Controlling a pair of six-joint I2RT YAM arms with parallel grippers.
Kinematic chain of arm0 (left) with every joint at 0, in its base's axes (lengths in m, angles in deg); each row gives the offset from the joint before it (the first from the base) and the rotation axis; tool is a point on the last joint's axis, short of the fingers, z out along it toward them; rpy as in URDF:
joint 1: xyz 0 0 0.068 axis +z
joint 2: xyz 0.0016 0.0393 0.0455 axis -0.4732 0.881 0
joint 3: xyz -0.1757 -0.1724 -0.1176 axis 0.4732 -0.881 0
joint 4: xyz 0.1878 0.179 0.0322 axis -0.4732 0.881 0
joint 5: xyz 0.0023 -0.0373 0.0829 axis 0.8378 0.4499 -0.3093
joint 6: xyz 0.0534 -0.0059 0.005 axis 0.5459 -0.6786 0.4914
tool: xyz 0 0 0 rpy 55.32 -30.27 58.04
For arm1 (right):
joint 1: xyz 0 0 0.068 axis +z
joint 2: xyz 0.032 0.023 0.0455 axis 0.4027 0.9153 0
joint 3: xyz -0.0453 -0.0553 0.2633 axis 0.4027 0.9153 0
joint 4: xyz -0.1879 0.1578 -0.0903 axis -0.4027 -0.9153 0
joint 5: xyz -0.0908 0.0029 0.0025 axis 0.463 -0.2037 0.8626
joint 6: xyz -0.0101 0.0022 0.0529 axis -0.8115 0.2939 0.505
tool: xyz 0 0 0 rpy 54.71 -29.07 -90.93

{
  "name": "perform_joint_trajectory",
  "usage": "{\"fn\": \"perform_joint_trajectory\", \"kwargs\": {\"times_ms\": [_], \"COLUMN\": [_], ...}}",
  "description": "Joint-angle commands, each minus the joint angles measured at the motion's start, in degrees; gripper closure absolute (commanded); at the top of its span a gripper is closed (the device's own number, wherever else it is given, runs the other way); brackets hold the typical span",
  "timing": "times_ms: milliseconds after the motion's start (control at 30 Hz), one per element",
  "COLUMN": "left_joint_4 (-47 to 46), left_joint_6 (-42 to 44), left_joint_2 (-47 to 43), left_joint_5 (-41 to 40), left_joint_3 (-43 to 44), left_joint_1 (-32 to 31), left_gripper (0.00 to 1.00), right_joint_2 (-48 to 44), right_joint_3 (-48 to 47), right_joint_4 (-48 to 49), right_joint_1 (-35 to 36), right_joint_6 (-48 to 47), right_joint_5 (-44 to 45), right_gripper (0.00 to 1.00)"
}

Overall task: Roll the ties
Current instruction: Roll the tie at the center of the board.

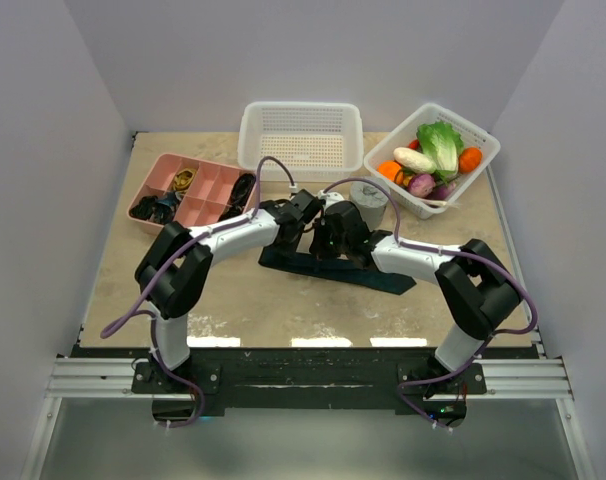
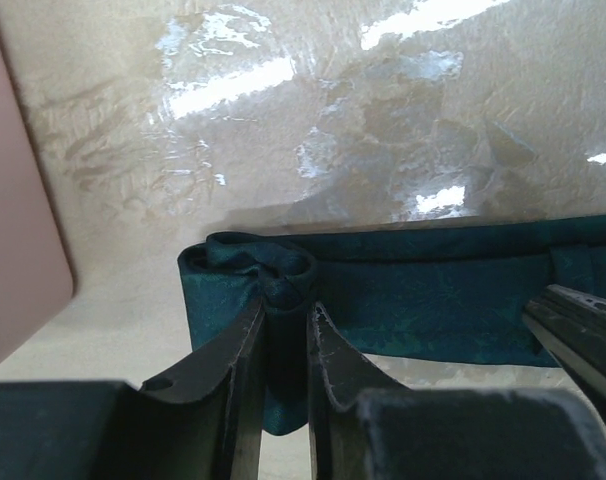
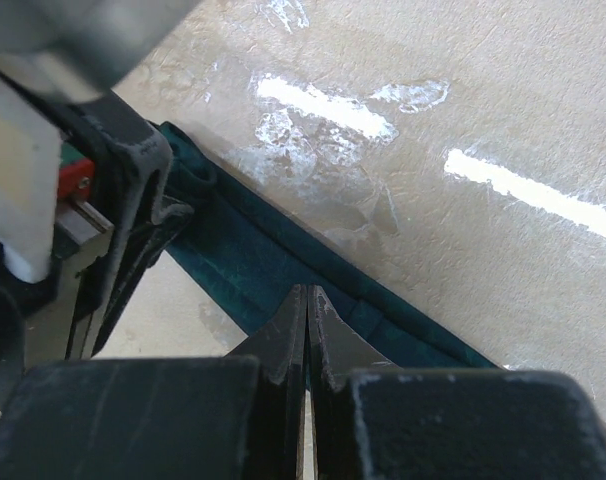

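The dark teal tie (image 1: 368,272) lies flat on the table, running from centre towards the right. My left gripper (image 1: 289,236) is at its left end, slightly open around a bunched fold of the tie (image 2: 283,285) that stands up between its fingers; the rest of the band (image 2: 443,300) stretches away to the right. My right gripper (image 1: 330,246) is just right of the left one. In the right wrist view its jaws are pressed together with the tips (image 3: 306,296) down on the tie (image 3: 253,265), and I see no fabric between them. The left gripper's fingers (image 3: 133,230) show there too.
A pink compartment tray (image 1: 148,190) with black cords sits at the back left; its side shows in the left wrist view (image 2: 13,250). A white basket (image 1: 301,112) and a tub of vegetables (image 1: 480,170) stand at the back. A grey cylinder (image 1: 369,197) is behind the grippers.
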Motion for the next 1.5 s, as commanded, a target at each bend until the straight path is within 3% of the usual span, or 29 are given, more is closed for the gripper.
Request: {"fn": "perform_joint_trajectory", "kwargs": {"times_ms": [0,133,400,767,1133,1467], "left_joint_4": [-3.4,-6.1,-7.9,-9.9,-19.7,-24.0], "left_joint_6": [-2.4,-3.7,-4.4,-4.0,-3.3,-4.4], "left_joint_2": [0.1,-1.4,-4.5,-12.5,-21.1,-20.0], "left_joint_5": [4.7,8.1,9.0,9.5,25.6,30.2], "left_joint_3": [0.2,-1.2,-2.0,-5.9,-18.7,-23.3], "left_joint_1": [-0.2,-0.2,0.0,4.5,16.1,19.7], "left_gripper": [0.71,0.55,0.43,0.35,0.25,0.22], "right_joint_2": [-1.2,-1.7,-2.6,-3.9,1.5,7.9], "right_joint_3": [0.6,1.1,0.9,-1.0,-6.0,-8.5], "right_joint_4": [1.4,1.9,1.8,2.7,4.0,5.4], "right_joint_1": [-0.1,-0.2,-0.2,0.1,3.6,4.4], "right_joint_6": [-1.2,-1.6,-2.8,-3.5,-2.6,-2.1], "right_joint_5": [0.4,0.4,-0.5,-4.4,-7.5,-9.5], "right_gripper": [1.00,1.00,1.00,1.00,1.00,1.00]}}
